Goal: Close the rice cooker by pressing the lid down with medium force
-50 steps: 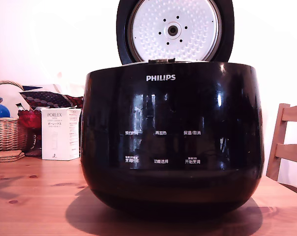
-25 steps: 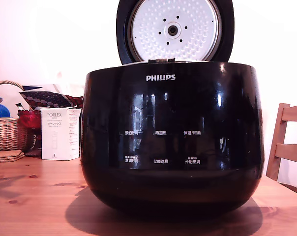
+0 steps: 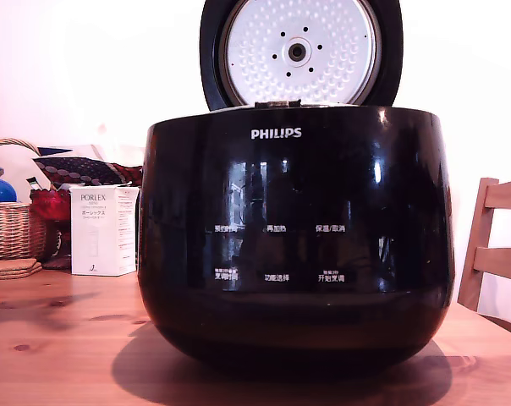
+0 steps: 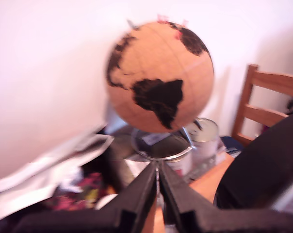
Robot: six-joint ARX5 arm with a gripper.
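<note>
Stood at the centre of the wooden table (image 3: 61,338), the rice cooker (image 3: 296,237), filling most of the exterior view. Stood fully raised at 12 o'clock above the pot, the lid (image 3: 301,52), dimpled silver underside facing the camera, top edge cut off by the frame. At 9 o'clock from the cooker: a white box (image 3: 104,230), a wicker basket (image 3: 14,224) and a red bowl (image 3: 51,203). At 3 o'clock, part of a wooden chair (image 3: 495,245).

Not seen anywhere in the exterior view, the arm. In the wrist view, the gripper (image 4: 158,171) with its two black fingers (image 4: 137,194) drawn together to a thin slit, grasping nothing. Beyond the tips, a cork-coloured globe (image 4: 160,76) on a metal stand, cluttered papers, and a black bulk at the frame's edge, probably the cooker's side (image 4: 263,174). Blurred, that view.

Nothing yet done of the closing, judged from the upright lid. Risks from here: contact low on the dome or near the hinge, likely to shove the whole pot across the table rather than swing the lid; a glancing touch on the glossy curve, likely to slip off; too light a final press, likely to leave the latch uncaught; a blind approach from behind, likely to knock the globe or clutter.
</note>
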